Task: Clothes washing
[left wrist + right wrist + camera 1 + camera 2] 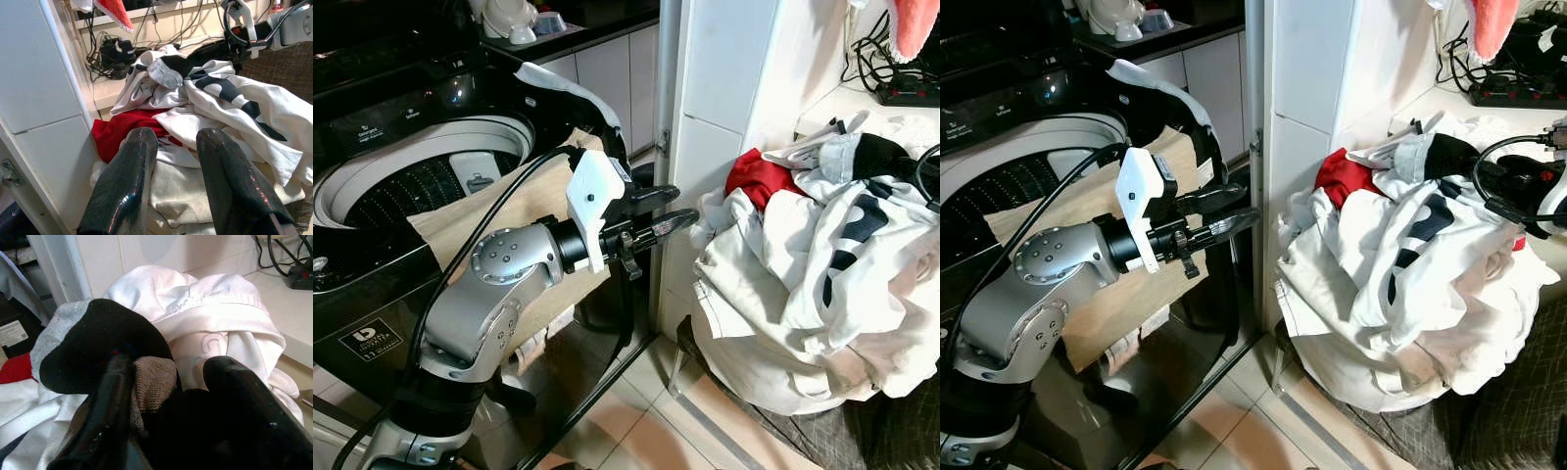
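- Nearest the head camera is the left arm, its left end effector (664, 213) held out in mid-air between the washing machine (421, 186) and the laundry pile (822, 284), fingers parted and empty.
- A flat beige sheet (524, 201), like cardboard or paper, lies against the machine's outside, beside the drum opening.
- The pile sits to the right beside a white tiled pillar (724, 98): white garments with black patches, and a red garment (759, 176) tucked near the pillar.
- The right end effector (166, 406) is down in the pile's top, at a black-and-white garment (98, 347) and brown knit fabric; I cannot tell whether it grips.
- The clothes look soft, light and tangled; pinching a bunched fold on top should hold best, though neighbours may drag along.
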Motion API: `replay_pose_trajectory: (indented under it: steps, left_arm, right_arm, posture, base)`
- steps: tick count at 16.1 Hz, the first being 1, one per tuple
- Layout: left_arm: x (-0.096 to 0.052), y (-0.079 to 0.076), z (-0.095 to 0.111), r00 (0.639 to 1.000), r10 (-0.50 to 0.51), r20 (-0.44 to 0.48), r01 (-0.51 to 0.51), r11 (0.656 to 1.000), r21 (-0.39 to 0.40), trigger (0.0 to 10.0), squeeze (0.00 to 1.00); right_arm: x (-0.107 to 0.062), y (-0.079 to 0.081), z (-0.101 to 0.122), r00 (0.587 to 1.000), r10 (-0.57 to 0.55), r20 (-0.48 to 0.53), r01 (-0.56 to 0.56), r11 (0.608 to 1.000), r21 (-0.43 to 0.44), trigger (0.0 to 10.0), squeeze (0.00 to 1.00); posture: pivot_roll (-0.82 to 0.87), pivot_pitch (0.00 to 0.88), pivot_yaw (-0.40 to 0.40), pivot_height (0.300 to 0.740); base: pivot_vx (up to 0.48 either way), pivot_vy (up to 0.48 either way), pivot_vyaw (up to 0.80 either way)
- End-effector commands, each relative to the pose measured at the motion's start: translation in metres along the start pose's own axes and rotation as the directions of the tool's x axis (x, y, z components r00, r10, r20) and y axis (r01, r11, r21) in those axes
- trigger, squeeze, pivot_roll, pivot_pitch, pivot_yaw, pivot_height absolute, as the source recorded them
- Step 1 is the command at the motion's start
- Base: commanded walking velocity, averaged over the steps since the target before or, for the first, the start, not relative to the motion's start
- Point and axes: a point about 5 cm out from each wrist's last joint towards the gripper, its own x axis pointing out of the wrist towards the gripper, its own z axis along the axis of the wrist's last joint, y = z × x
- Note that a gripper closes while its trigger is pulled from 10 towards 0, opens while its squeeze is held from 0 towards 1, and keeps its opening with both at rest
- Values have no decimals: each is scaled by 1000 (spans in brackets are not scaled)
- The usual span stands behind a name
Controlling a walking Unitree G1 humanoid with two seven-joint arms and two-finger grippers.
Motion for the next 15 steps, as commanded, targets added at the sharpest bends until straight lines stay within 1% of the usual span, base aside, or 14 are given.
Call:
replay_pose_trajectory:
  steps: [1,3,6,8,9,11,12,14,15]
  left_arm:
    - [-1,-3,0,1000,-21,-10,21,1000,2,10000,0]
    - [-1,-3,-1,1000,-23,-11,23,1000,1,10000,0]
    - [-1,-3,0,1000,-22,-10,22,1000,0,10000,0]
    - [-1,-1,0,1000,-10,-10,10,1000,6,10000,0]
    - [-1,0,0,1000,5,-7,-5,1000,13,10000,0]
    - [-1,2,1,1000,31,-1,-31,999,23,10000,0]
    - [-1,5,3,999,50,7,-50,999,22,10000,0]
    - [0,11,6,995,97,32,-98,995,26,10000,0]
    - [2,15,9,989,136,58,-138,990,29,10000,0]
  right_arm:
    - [-1,3,0,1000,23,10,-24,1000,16,0,0]
    - [-3,3,-3,1000,24,-1,-24,999,23,0,0]
    - [-4,3,-3,1000,22,7,-22,999,46,0,0]
    - [-8,3,7,999,19,51,-22,998,63,0,0]
    - [-13,3,20,995,9,95,-14,999,51,0,0]
    - [-19,4,36,990,6,143,-8,1000,11,0,0]
    - [-26,6,55,978,0,209,1,1000,-3,0,0]
    - [-36,10,86,941,-14,339,20,1000,-12,0,0]
    - [-40,13,101,910,-22,414,24,1000,0,0,0]
  posture:
    - [-65,0,73,740]
    - [-67,0,75,740]
    - [-66,0,73,740]
    - [-62,0,69,740]
    - [-59,0,67,740]
    - [-59,0,65,740]
    - [-59,0,65,740]
    - [-61,0,62,740]
    - [-61,0,62,740]
  base:
    - [0,0,0]
    - [0,0,0]
    - [0,0,0]
    - [0,0,0]
    - [0,0,0]
    - [0,0,0]
    - [0,0,0]
    - [0,0,0]
    - [0,0,0]
